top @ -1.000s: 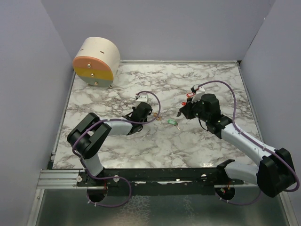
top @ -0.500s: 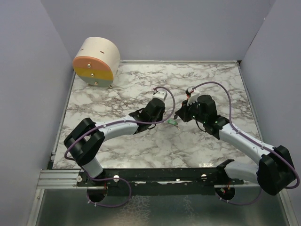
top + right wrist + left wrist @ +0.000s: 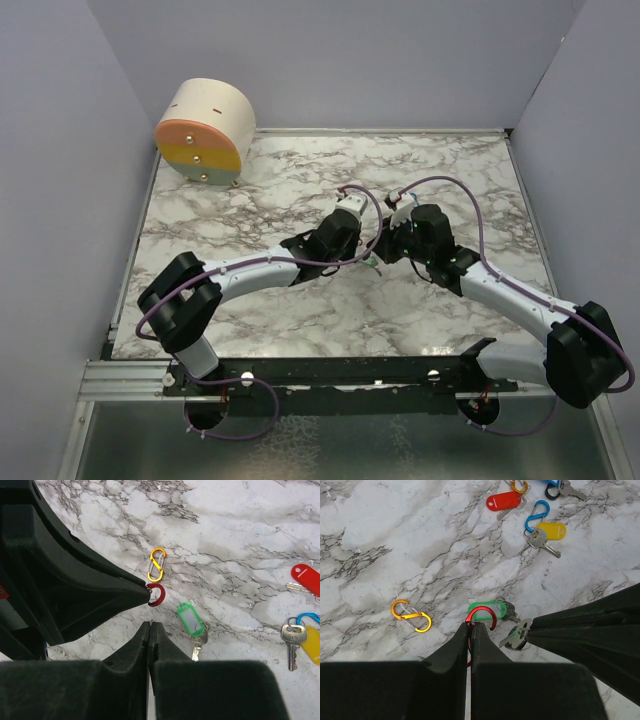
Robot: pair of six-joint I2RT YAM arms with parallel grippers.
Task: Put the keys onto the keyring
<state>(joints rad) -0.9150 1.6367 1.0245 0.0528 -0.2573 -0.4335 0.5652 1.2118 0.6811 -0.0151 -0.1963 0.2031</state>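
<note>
On veined marble [image 3: 250, 200], keys [image 3: 190, 621] (lilac walls [image 3: 60, 200])

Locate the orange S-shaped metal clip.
In the left wrist view, the orange S-shaped metal clip lies left of the green oblong plastic tag, apart from it.

The tabletop [image 3: 380, 525] looks like smooth white marble with grey veins and a soft sheen. The keys [image 3: 543, 542] are bright silver metal, and their red tag [image 3: 503, 501], yellow tag [image 3: 551, 530] and green tag [image 3: 190, 619] are glossy plastic. The orange clip [image 3: 411, 616] and red clip [image 3: 161, 594] have a shiny coloured metallic finish, and the left gripper [image 3: 470, 625] is matt black, plastic-looking.
</note>
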